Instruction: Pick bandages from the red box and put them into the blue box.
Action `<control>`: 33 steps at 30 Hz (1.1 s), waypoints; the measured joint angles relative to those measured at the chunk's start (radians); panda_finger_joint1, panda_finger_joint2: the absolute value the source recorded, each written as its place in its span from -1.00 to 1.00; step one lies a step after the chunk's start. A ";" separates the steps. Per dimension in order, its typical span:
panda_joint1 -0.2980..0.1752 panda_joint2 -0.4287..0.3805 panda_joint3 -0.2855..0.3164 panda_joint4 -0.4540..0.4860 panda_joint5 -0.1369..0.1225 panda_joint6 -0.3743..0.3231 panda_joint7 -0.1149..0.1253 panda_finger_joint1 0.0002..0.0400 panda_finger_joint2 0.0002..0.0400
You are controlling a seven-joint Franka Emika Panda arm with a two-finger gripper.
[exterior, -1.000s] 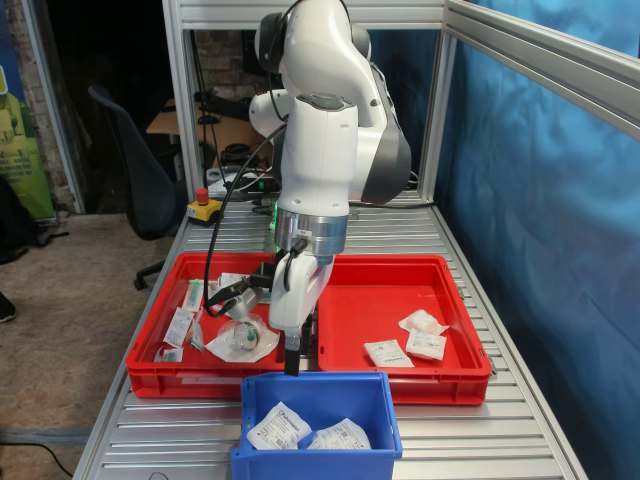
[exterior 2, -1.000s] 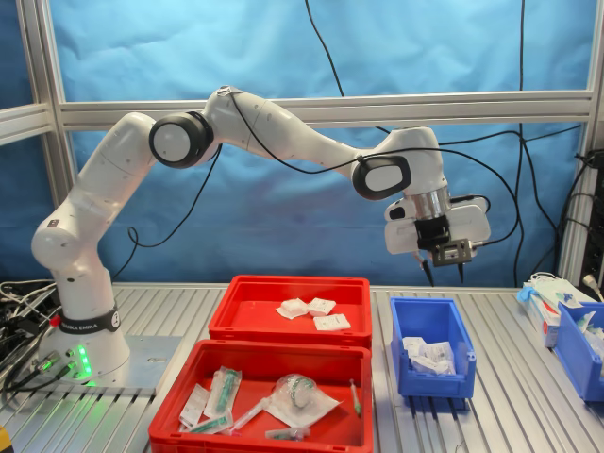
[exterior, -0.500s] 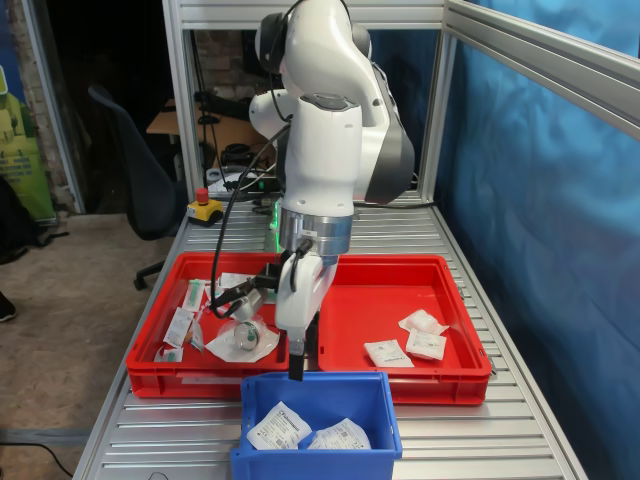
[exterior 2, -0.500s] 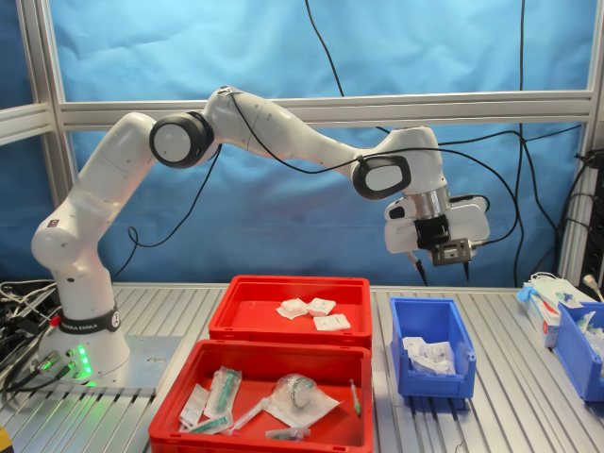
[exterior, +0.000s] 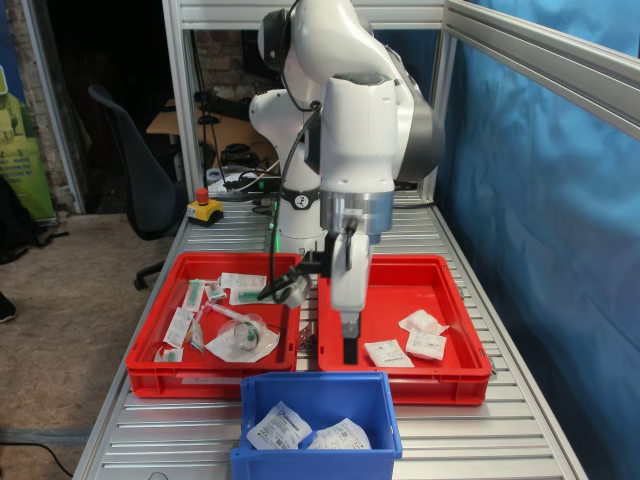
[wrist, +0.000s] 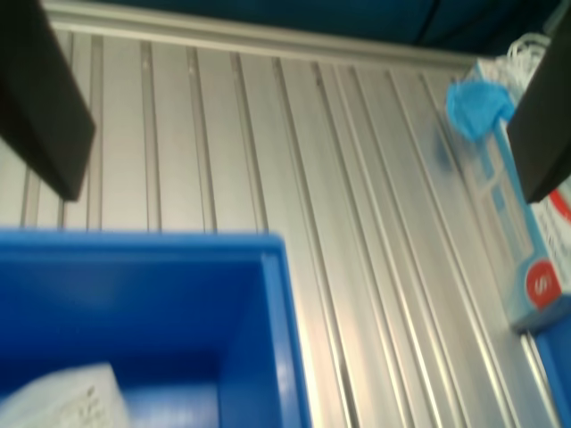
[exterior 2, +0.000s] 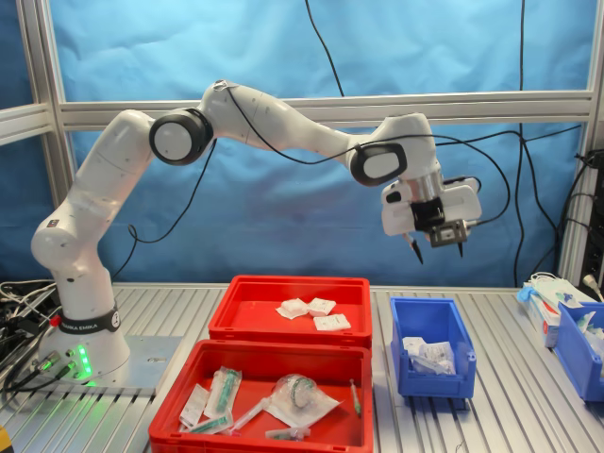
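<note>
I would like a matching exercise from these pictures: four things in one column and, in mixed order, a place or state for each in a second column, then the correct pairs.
Things
1. gripper
2. bandages not yet moved
3. blue box
4. syringe packs

Places or states
A. in the red box farther from the camera in the second exterior view
B. open and empty, raised in the air
C. in the red tray with the round clear mask
D. already holds white packets

Pairs: 1-B, 2-A, 3-D, 4-C
</note>
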 joint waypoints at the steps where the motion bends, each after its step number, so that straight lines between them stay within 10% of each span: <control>1: -0.001 -0.004 0.007 0.000 0.000 0.000 0.000 1.00 1.00; 13: -0.058 -0.128 0.125 -0.076 -0.008 0.000 0.000 1.00 1.00; 33: -0.196 -0.446 0.197 -0.525 -0.115 0.000 0.000 1.00 1.00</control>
